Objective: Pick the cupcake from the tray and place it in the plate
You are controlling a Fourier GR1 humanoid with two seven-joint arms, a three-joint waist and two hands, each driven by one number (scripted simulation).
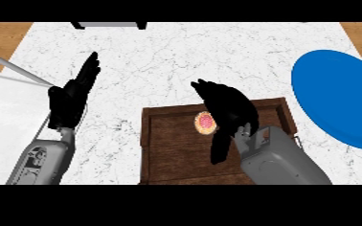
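Reaching step in hand. Right hand (228, 106) over the wooden tray (176, 148), fingers curled down just at 3 o'clock of the cupcake (205, 122), not yet grasping it. Cupcake sitting in the tray's upper part. Blue plate (332, 96) at 2 o'clock on the desk (163, 57). Left hand (71, 98) resting at 9 o'clock, fingers released. Next, probably: closing around the cupcake, lifting, carrying toward the plate.
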